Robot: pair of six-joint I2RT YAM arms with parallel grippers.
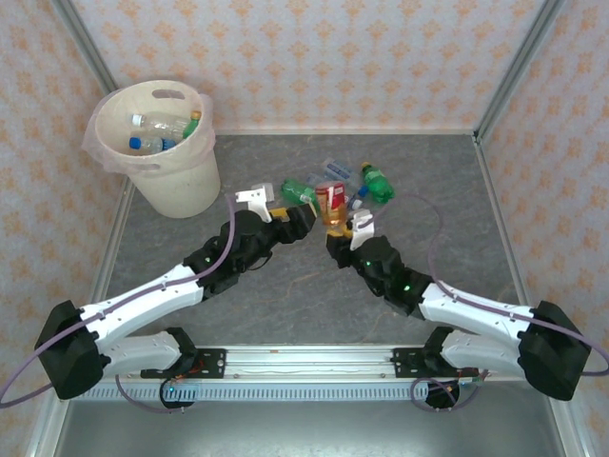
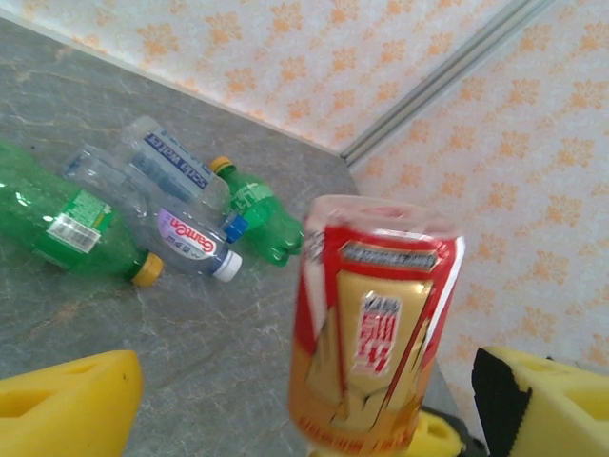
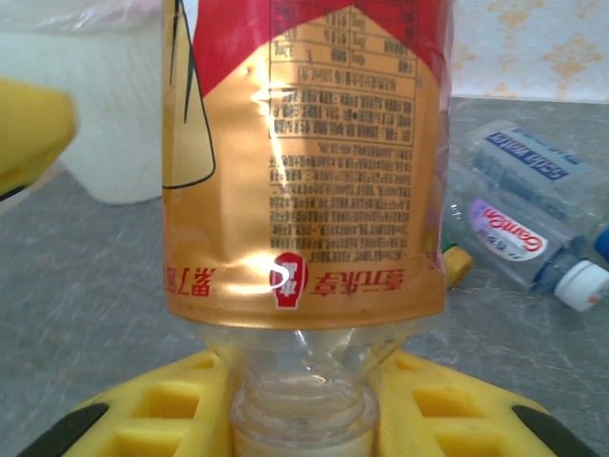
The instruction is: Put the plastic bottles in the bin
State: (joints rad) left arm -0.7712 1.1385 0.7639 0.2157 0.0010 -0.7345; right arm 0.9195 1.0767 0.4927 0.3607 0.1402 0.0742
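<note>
Bin [image 1: 181, 195] at 10 o'clock holds several bottles [image 1: 152, 122]; four loose bottles [image 2: 67, 228] remain — right gripper [image 3: 300, 424] clamps red-labelled bottle [image 3: 304, 162], left gripper [image 2: 304, 407] open.

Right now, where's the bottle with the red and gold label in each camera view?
Top external: the red-and-gold bottle stands mid-picture, just above centre.
Left wrist: the bottle is lower right of centre, upside down.
Right wrist: the bottle is centred and close up, neck down in the right claw.
Shared landmark: the purple-labelled clear bottle, left of it in the left wrist view, right of it in the right wrist view.
</note>
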